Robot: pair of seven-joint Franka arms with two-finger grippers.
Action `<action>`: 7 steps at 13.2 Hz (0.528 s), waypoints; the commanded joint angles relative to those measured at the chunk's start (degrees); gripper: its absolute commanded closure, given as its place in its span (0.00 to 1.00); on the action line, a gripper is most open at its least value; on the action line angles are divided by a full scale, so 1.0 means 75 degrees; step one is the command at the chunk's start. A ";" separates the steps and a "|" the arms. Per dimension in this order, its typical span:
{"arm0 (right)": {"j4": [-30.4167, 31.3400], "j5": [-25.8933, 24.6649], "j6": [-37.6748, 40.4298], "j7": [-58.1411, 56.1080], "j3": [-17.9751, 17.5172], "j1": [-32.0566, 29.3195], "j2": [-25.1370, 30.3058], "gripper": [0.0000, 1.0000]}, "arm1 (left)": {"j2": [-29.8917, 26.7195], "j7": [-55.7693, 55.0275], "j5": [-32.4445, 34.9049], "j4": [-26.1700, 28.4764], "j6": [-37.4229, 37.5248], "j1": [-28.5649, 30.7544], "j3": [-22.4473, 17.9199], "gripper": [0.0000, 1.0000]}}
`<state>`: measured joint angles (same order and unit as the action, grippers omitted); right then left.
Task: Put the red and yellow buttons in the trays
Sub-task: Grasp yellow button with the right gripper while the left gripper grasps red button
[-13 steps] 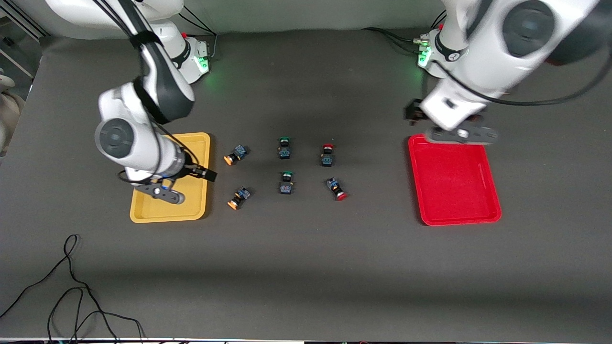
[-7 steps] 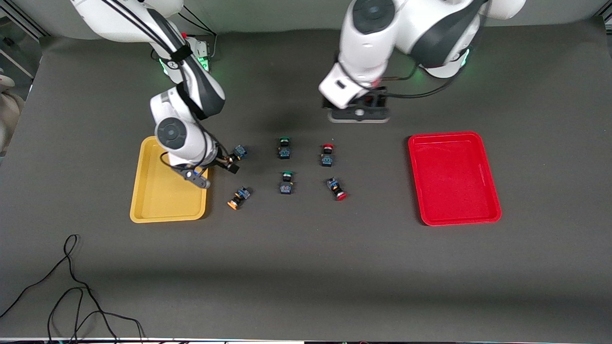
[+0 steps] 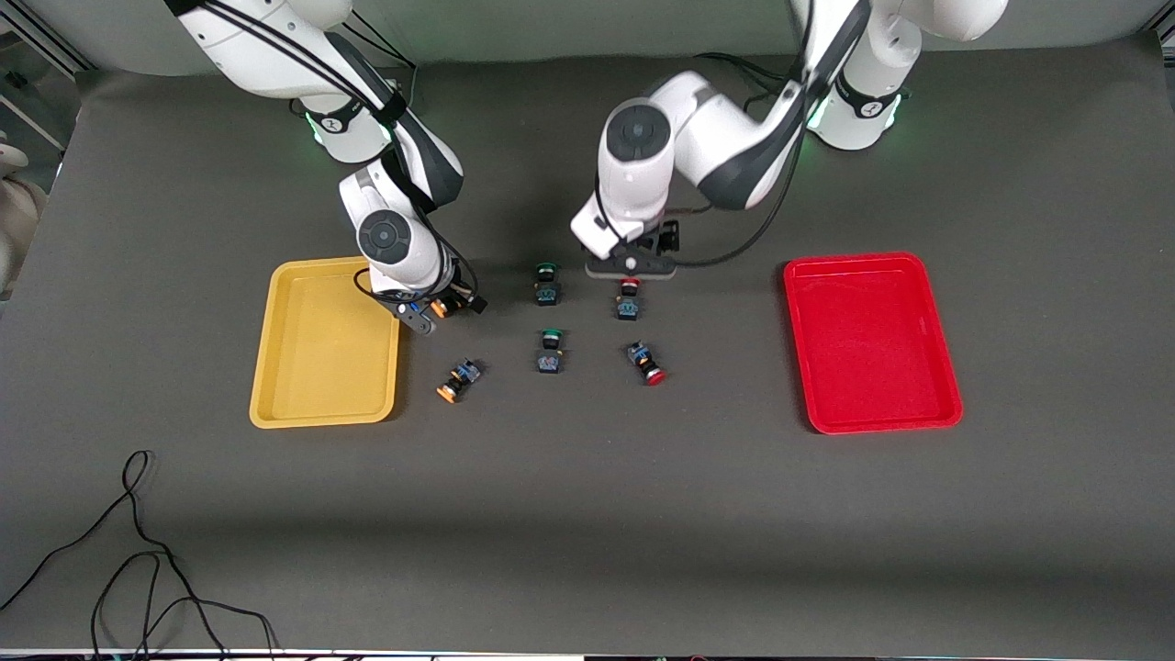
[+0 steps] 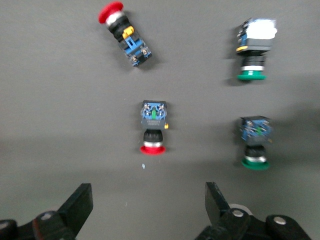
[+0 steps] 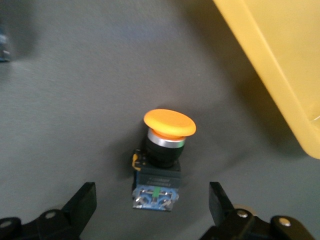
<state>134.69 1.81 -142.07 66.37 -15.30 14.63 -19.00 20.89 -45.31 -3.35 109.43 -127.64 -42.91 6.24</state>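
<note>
My right gripper (image 3: 444, 311) hangs open over a yellow button (image 5: 162, 159) beside the yellow tray (image 3: 321, 358). The button's blue base lies between the fingers (image 5: 82, 202), untouched. A second yellow button (image 3: 456, 379) lies nearer the camera. My left gripper (image 3: 632, 267) is open high above the table, short of a red button (image 3: 629, 296), which shows ahead of its empty fingers (image 4: 215, 200) in the left wrist view. Another red button (image 3: 646, 363) lies nearer the camera, toward the red tray (image 3: 872, 349). Both trays hold nothing.
Two green-capped switches (image 3: 546, 283) (image 3: 550, 352) lie in a column between the yellow and red buttons. A black cable (image 3: 138, 551) loops on the mat near the front edge at the right arm's end.
Both arms have swung in from over the trays toward the buttons. The right gripper came down onto the yellow button by the yellow tray, the left toward the farther red one but is still high up. Both stayed open.
</note>
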 commanded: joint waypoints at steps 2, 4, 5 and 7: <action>0.0206 -0.0136 -0.0264 0.0245 0.0001 0.0041 0.0037 0.24 | 0.0774 -0.0146 0.0153 0.0281 -0.1073 -0.0139 -0.0140 0.00; 0.0206 -0.0136 -0.0264 0.0245 0.0001 0.0041 0.0037 0.71 | 0.1091 -0.0146 0.0224 0.0281 -0.1436 -0.0127 -0.0152 0.00; 0.0194 -0.0136 -0.0264 0.0233 0.0001 0.0041 0.0048 0.81 | 0.1209 -0.0158 0.0224 0.0269 -0.1635 -0.0127 -0.0164 0.00; 0.0171 -0.0136 -0.0241 0.0233 0.0013 0.0018 0.0165 0.92 | 0.1362 -0.0158 0.0236 0.0269 -0.1766 -0.0127 -0.0199 0.00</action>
<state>135.64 1.81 -143.22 66.38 -15.30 14.61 -19.15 30.73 -45.31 -2.70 111.34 -139.87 -42.93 5.66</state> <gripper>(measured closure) 0.502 0.000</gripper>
